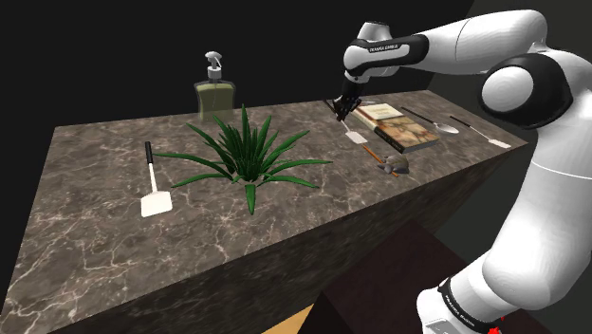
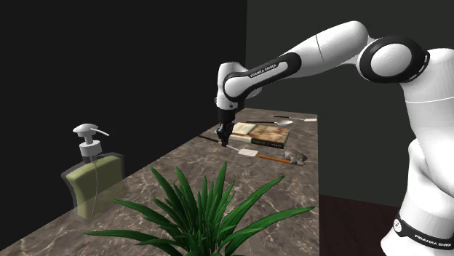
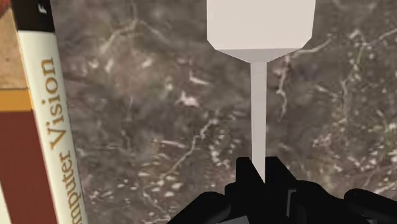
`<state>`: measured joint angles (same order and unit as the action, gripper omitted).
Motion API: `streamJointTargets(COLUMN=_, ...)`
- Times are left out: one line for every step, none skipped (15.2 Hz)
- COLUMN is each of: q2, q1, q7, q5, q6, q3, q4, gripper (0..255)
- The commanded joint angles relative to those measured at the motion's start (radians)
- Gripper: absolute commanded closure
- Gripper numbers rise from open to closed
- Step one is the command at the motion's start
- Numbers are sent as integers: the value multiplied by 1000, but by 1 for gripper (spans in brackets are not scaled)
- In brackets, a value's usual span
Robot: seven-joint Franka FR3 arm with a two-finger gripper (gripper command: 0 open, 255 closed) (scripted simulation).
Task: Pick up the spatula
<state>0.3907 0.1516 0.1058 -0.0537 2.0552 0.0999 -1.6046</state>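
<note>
The end effector [image 1: 344, 109] [image 2: 224, 140] [image 3: 261, 167] hangs straight down over the table [image 1: 95, 247] [image 2: 298, 182] [image 3: 159, 127], near the table's back edge and towards the end closest to the arm's base. In the wrist view its two black fingers [image 3: 245, 178] stand almost together, with the thin pale neck of the spatula [image 1: 357, 137] [image 2: 247, 153] [image 3: 261, 25] running between them. They appear to be closed onto that neck, though the contact itself is hard to make out.

The spatula's flat white blade points away from the fingers towards the table's front edge. From the second exterior view it looks to lie on or just above the marble. Just beside the spatula, on the side nearer the table's end, lies a book [image 1: 398, 125] [image 2: 262, 132] [image 3: 32, 127] with "Computer Vision" on its spine.

A small grey-headed tool with a brown handle [image 1: 391, 164] [image 2: 289, 157] lies close to the front edge, near the book. A long-handled spoon [image 1: 434, 122] lies beyond the book, nearer the table's end.

A spiky green plant [image 1: 245, 152] [image 2: 207, 211] stands mid-table. A soap dispenser [image 1: 214, 95] [image 2: 93, 182] stands behind it at the back edge. A second spatula [image 1: 156, 203], with a black handle and a white blade, lies well apart towards the table's other end.
</note>
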Motion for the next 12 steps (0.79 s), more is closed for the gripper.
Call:
streamJointTargets(q2=-7, q1=0, q7=0, q5=1, q6=-26, q3=1, q4=18, gripper=255)
streamJointTargets(q2=-11, q1=0, q7=-1, q5=2, q6=-38, q3=1, q4=27, gripper=255)
streamJointTargets(q2=-14, q1=0, q7=-1, q5=2, q6=-50, q3=1, q4=36, gripper=255)
streamJointTargets(q2=-16, q1=0, q7=-2, q5=3, q6=-62, q3=1, q4=45, gripper=255)
streamJointTargets(q2=-19, q1=1, q7=-2, q5=3, q6=-74, q3=2, q4=55, gripper=255)
streamJointTargets(q2=-21, q1=1, q7=-2, q5=3, q6=-87, q3=2, q4=65, gripper=255)
streamJointTargets(q2=-24, q1=1, q7=-3, q5=4, q6=-99, q3=2, q4=75, gripper=255)
streamJointTargets(q2=-26, q1=1, q7=-3, q5=4, q6=-112, q3=2, q4=86, gripper=255)
streamJointTargets(q2=-27, q1=1, q7=-4, q5=5, q6=-124, q3=2, q4=97, gripper=255)
streamJointTargets(q2=-29, q1=1, q7=-4, q5=5, q6=-137, q3=2, q4=108, gripper=255)
streamJointTargets(q2=-29, q1=1, q7=-4, q5=5, q6=-139, q3=2, q4=110, gripper=255)
streamJointTargets(q2=-29, q1=1, q7=-4, q5=5, q6=-139, q3=2, q4=110, gripper=255)
